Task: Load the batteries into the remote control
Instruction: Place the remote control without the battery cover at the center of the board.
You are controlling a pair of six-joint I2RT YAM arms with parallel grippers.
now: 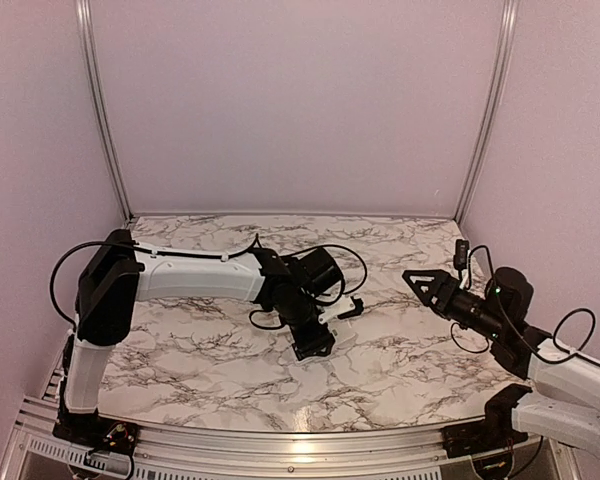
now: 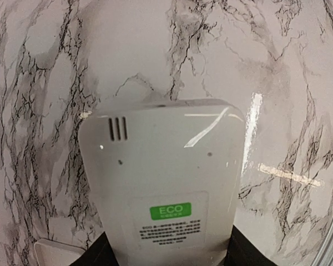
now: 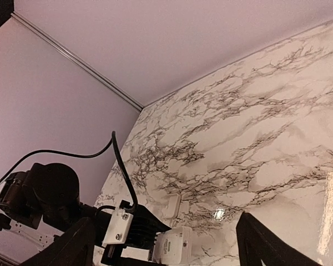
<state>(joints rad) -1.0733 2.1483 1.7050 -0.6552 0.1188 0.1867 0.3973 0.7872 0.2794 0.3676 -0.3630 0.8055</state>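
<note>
The remote control (image 2: 164, 183) is held up above the centre of the marble table (image 1: 210, 350), plain back facing up with a green label showing. The left gripper (image 1: 318, 332) is clamping its near end, one dark finger (image 2: 97, 254) pressing on each long edge. The long axis is running straight out from those fingers, away from the wrist. In the top view the handset is mostly hidden under the wrist, so its exact heading cannot be confirmed there. The held end, where a battery bay would be expected, is lying outside the left wrist view.

A small white cover plate (image 3: 172, 206) is lying flat on the table just beside the remote, on its far side as the right wrist camera sees it. This suggests the bay is standing open, though the bay itself is not showing.

The batteries cannot be made out in any view.

The right gripper (image 1: 418, 284) is hanging over the right side of the table with its fingers spread wide and nothing between them. The remote is to its left and slightly nearer, well apart from it. The right wrist camera is looking across at the handset's free end.

Judgement: the left arm is acting as the holder, and the right arm, being free, is the one placed to fetch a battery and must travel leftward.
</note>
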